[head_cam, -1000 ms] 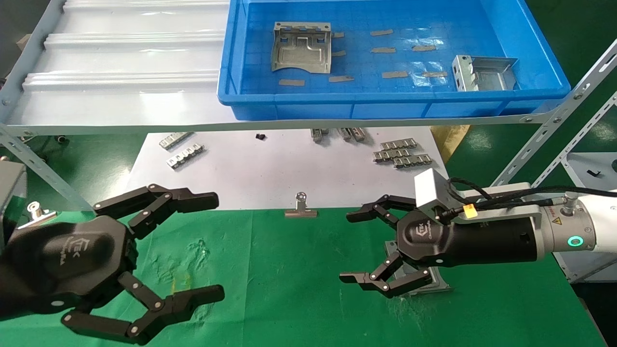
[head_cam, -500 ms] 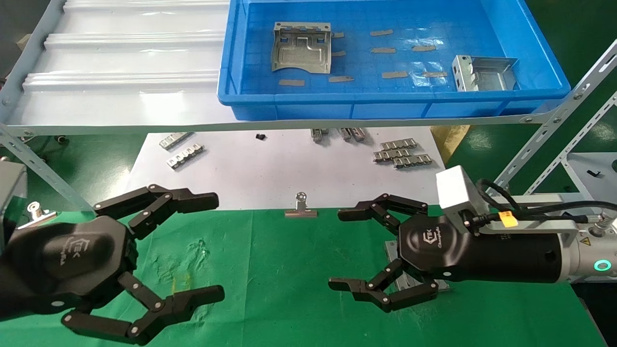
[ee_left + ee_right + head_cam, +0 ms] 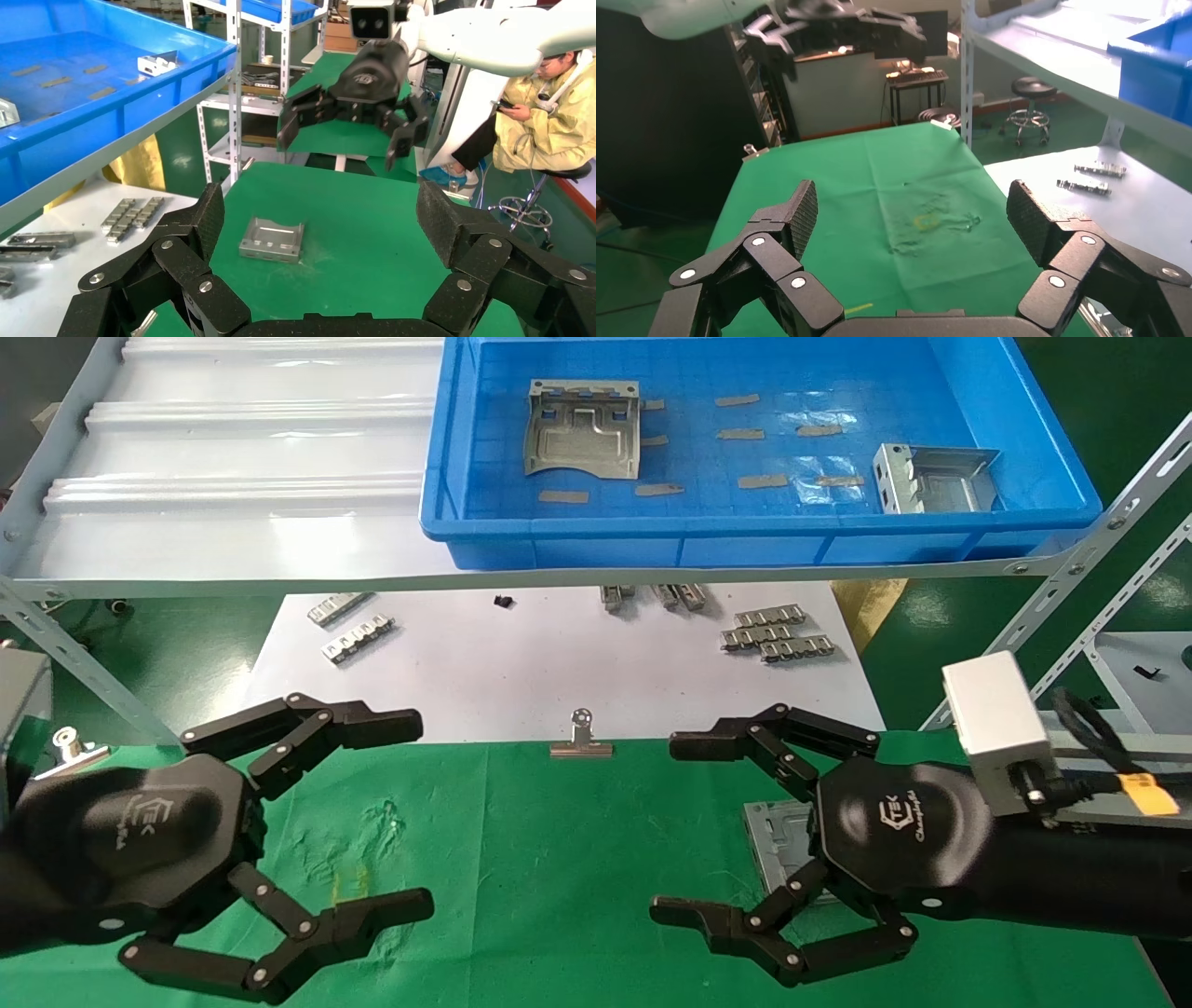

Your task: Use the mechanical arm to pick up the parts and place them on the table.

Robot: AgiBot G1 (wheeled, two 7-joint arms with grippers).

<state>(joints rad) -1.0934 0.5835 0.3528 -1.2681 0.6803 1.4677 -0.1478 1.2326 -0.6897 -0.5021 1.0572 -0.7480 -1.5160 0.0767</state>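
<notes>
One part (image 3: 778, 836) lies flat on the table (image 3: 559, 859) at right, channels up, partly hidden under my right gripper (image 3: 684, 831); roughly square, so no clear long axis. I judge this placement done. My right gripper hangs above it, fingers spread wide and holding nothing. Two more parts wait in the far blue tray (image 3: 1024, 449): one flat (image 3: 582, 430), one at the right end (image 3: 936, 477). The next move calls for a reach there. My left gripper (image 3: 410, 812) idles wide at near left.

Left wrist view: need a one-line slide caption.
Right gripper hangs open above a stamped metal part lying on the green table, seen between the open left gripper's fingers.
</notes>
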